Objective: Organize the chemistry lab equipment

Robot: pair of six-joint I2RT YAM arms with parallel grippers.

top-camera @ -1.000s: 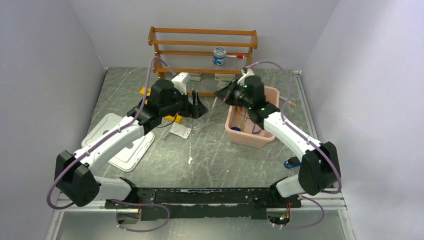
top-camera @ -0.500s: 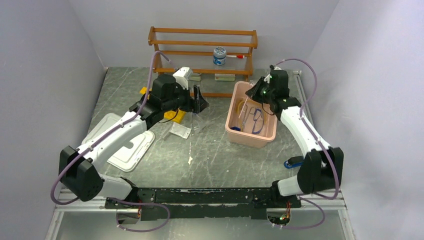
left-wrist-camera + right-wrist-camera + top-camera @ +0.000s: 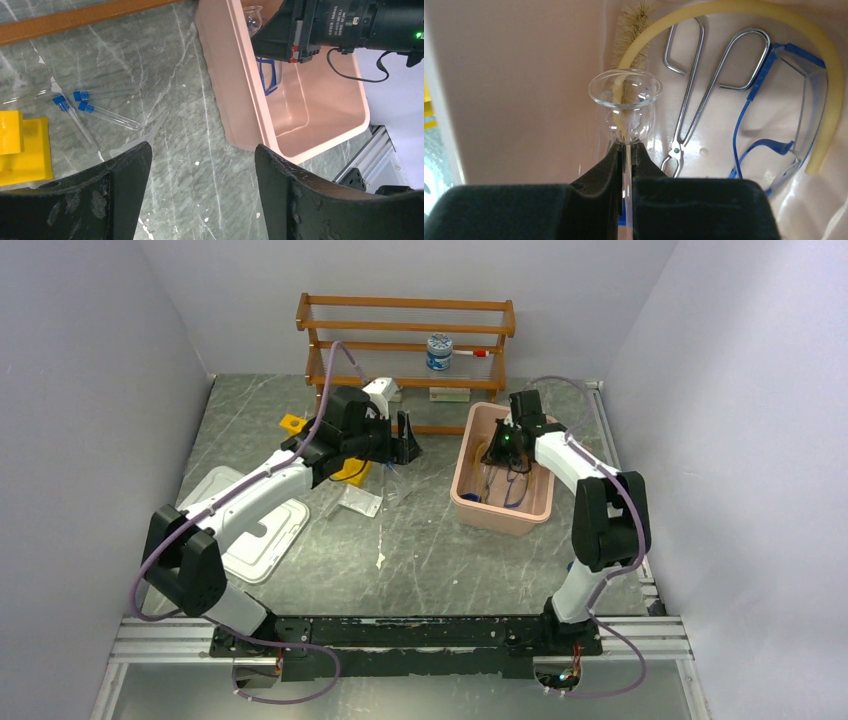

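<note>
R gripper (image 3: 626, 148) pinches glass funnel (image 3: 625, 95) stem inside pink bin (image 3: 524, 75), next likely lower, release; L gripper (image 3: 200, 157) wide open, empty.

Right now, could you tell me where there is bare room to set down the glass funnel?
In the pink bin, the near-end floor, past the blue safety glasses, is bare. Its far end is crowded with hose, tongs and brush. The table strip between bin wall and blue-capped tubes is free.
</note>
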